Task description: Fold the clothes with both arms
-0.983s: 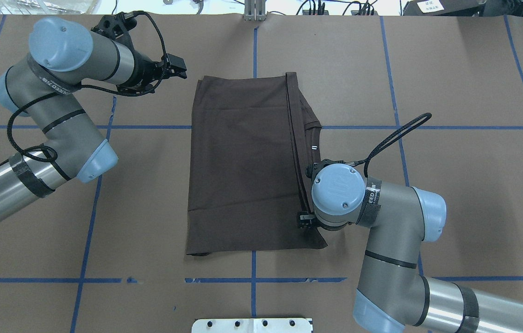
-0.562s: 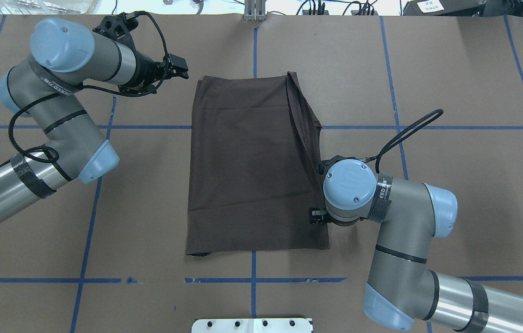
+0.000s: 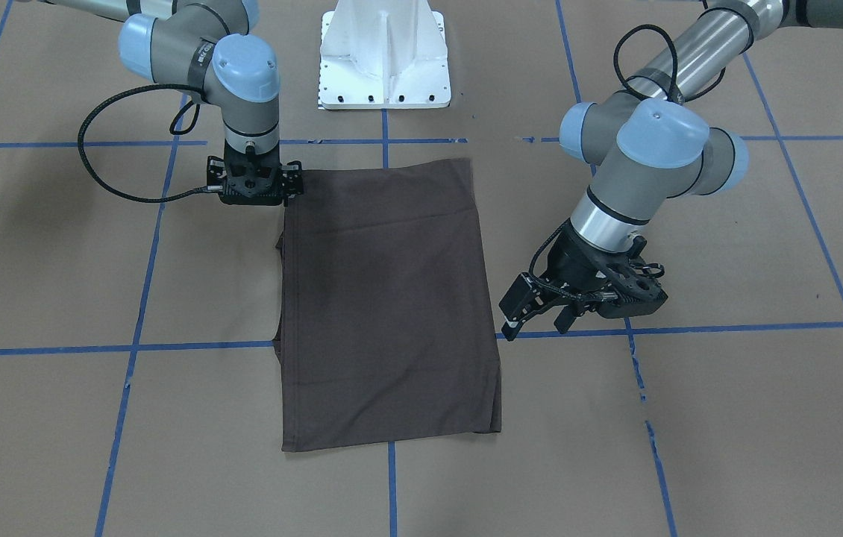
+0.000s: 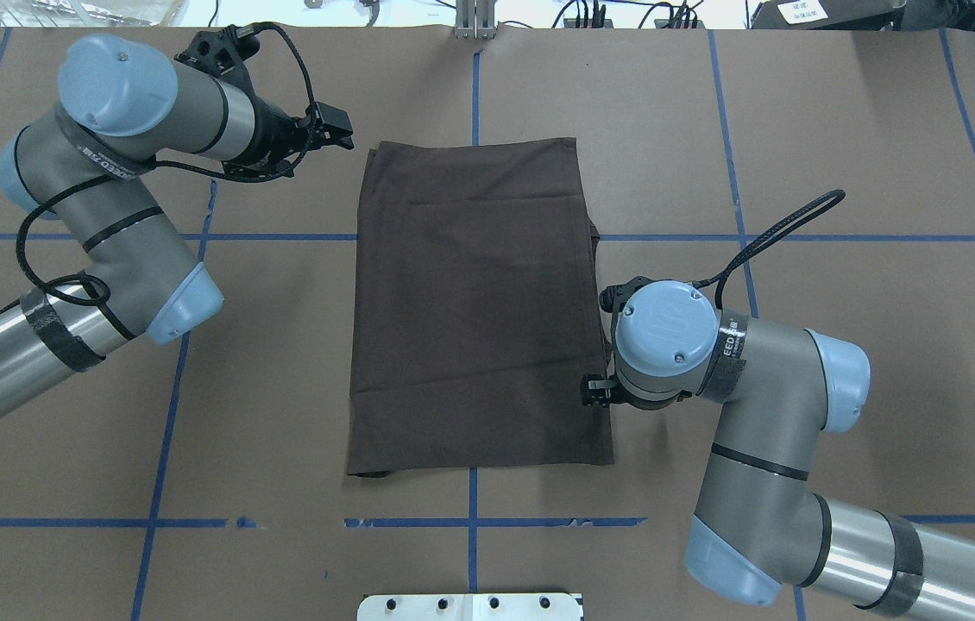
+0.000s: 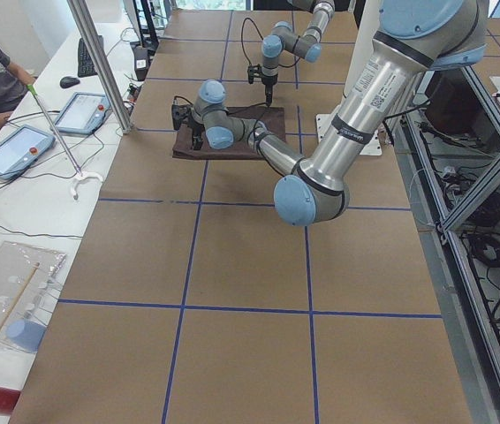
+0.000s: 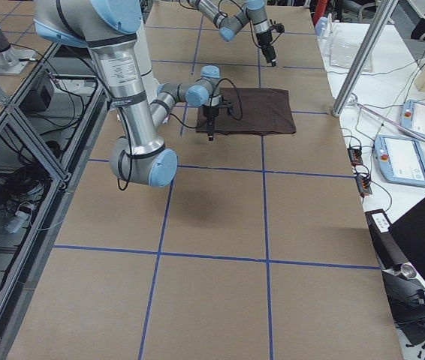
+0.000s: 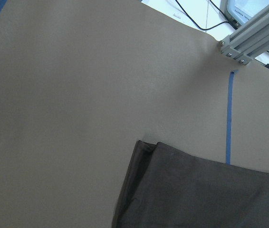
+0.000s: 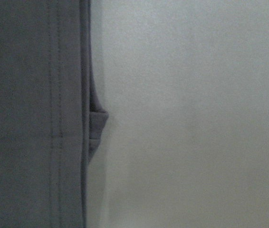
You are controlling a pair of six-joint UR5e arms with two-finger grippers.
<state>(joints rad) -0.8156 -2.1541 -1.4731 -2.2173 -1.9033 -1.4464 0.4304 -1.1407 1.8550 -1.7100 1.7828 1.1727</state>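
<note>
T-shirt [image 4: 470, 302]: dark brown, folded to a tall rectangle. It lies flat in the middle of the worktop [image 4: 841, 129], long side running from the robot-side edge toward the far edge, astride the centre blue tape line [image 4: 472, 509]. All shirt edges lie flat on the worktop. Left gripper [image 3: 535, 322]: jaws spread, nothing between them. It hangs over bare worktop just beside the shirt's far-left corner, tilted toward it, apart from the cloth. The left wrist camera has that corner at the bottom of its view, with the layers slightly offset at the fold. Right gripper [image 3: 251, 186]: points straight down at the shirt's right edge, near the robot-side corner. Its body overlaps that edge in the front view and the spread fingers are hidden under the wrist, so I can't tell whether they touch cloth. Right wrist camera: stitched hem runs vertically down the left part, bare worktop to the right, and a small bit of under-layer pokes out past the edge mid-frame. White pedestal base [image 3: 384, 52] sits centred at the robot-side edge, apart from the shirt.
</note>
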